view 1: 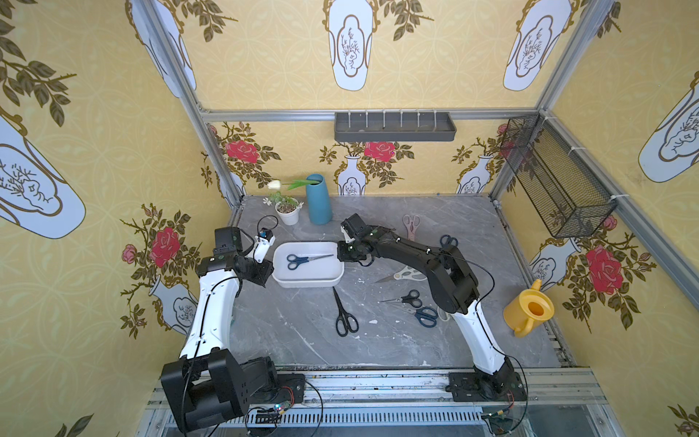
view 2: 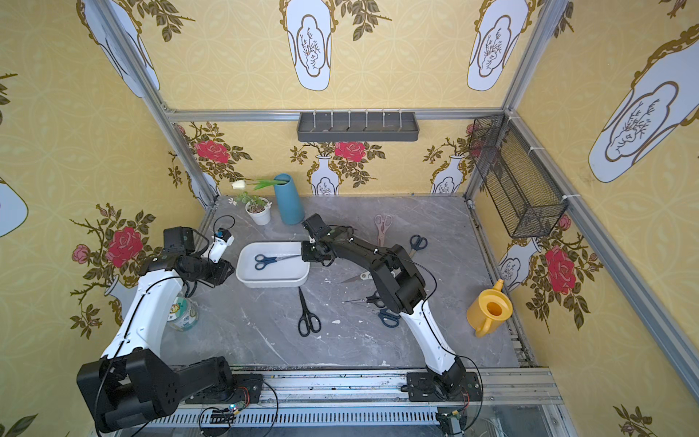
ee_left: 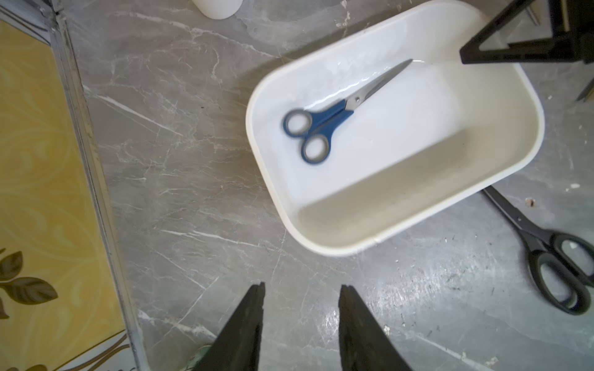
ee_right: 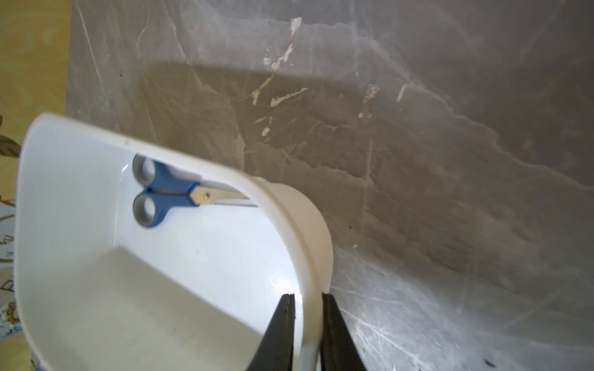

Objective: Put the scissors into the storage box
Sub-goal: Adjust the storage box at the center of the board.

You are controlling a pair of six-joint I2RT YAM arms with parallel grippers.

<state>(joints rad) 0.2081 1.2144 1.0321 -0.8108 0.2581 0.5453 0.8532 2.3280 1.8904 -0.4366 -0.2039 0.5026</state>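
The white storage box [view 1: 308,283] [view 2: 272,282] sits mid-table, and one pair of blue-handled scissors [view 1: 299,260] [ee_left: 324,120] [ee_right: 167,192] lies inside it. My right gripper [ee_right: 308,297] [view 1: 342,257] is shut on the box's right-hand wall [ee_right: 316,257], one finger inside and one outside. My left gripper [ee_left: 302,286] [view 1: 266,270] is open and empty above bare table, just left of the box. Loose on the table are black scissors [view 1: 344,316] [ee_left: 553,266], pink scissors [view 1: 411,225], a blue pair [view 1: 448,241], a cream pair [view 1: 404,273], a small black pair [view 1: 406,299] and a navy pair [view 1: 425,316].
A blue vase [view 1: 318,199] and a white plant pot [view 1: 287,212] stand behind the box. A yellow watering can [view 1: 529,312] sits at the right edge. A dark grey tray [view 1: 395,126] and a black mesh basket [view 1: 556,178] hang on the walls. A jar [view 2: 183,312] stands under the left arm.
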